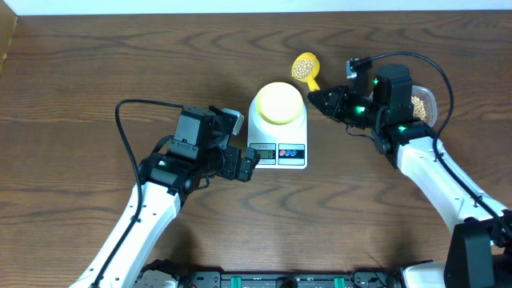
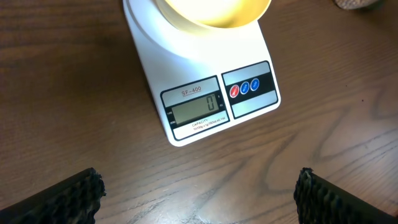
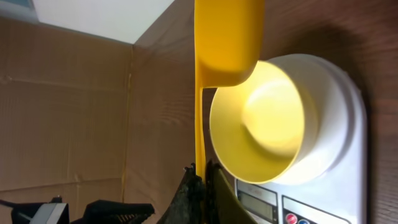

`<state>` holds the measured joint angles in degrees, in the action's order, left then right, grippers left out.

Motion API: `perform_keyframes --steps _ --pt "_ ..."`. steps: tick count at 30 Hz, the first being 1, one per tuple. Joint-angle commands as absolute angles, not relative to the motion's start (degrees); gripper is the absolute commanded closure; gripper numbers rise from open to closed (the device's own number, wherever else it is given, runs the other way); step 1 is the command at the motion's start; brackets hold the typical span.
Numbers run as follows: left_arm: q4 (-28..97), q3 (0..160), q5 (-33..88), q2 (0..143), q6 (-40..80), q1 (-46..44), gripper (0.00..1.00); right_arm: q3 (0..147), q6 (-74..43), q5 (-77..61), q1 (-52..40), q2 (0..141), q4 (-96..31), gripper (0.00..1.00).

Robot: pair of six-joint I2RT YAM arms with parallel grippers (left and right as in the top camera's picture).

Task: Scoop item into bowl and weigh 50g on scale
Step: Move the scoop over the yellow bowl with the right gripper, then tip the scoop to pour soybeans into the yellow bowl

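Observation:
The pale-yellow bowl (image 1: 279, 102) stands empty on the white scale (image 1: 290, 140); the display (image 2: 194, 111) reads 0. My right gripper (image 1: 321, 97) is shut on the handle of the yellow scoop (image 1: 305, 67), which holds tan beans and hovers just behind and right of the bowl. In the right wrist view the scoop (image 3: 227, 40) is beside the bowl (image 3: 264, 121), and my fingers (image 3: 203, 186) clamp its handle. My left gripper (image 1: 250, 164) is open and empty just in front of the scale's left corner; its fingers (image 2: 199, 199) are wide apart.
A clear plastic tub with more beans (image 1: 422, 104) sits at the right, behind my right arm. The table is dark wood (image 1: 96, 72). A cardboard wall (image 3: 68, 106) shows in the right wrist view.

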<state>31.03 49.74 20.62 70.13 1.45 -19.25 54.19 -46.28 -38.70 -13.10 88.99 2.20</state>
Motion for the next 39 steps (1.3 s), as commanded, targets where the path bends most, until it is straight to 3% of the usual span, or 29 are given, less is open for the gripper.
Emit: perform_keyframes --steps 1,11,21,39 --pt "30.9 49.8 20.1 70.4 1.3 -19.3 0.00 54.2 -46.7 -38.4 -15.2 89.3 2.4 0.99" --pt "30.9 49.8 20.1 70.4 1.3 -19.3 0.00 54.2 -46.3 -36.7 -18.7 89.3 1.1 0.99" --pt "30.9 49.8 20.0 70.4 1.3 -19.3 0.00 54.2 -40.8 -30.0 -21.1 89.3 -2.8 0.99" --pt "30.9 49.8 20.1 70.4 1.3 -19.3 0.00 54.2 -26.0 -29.9 -21.5 89.3 -4.2 0.99"
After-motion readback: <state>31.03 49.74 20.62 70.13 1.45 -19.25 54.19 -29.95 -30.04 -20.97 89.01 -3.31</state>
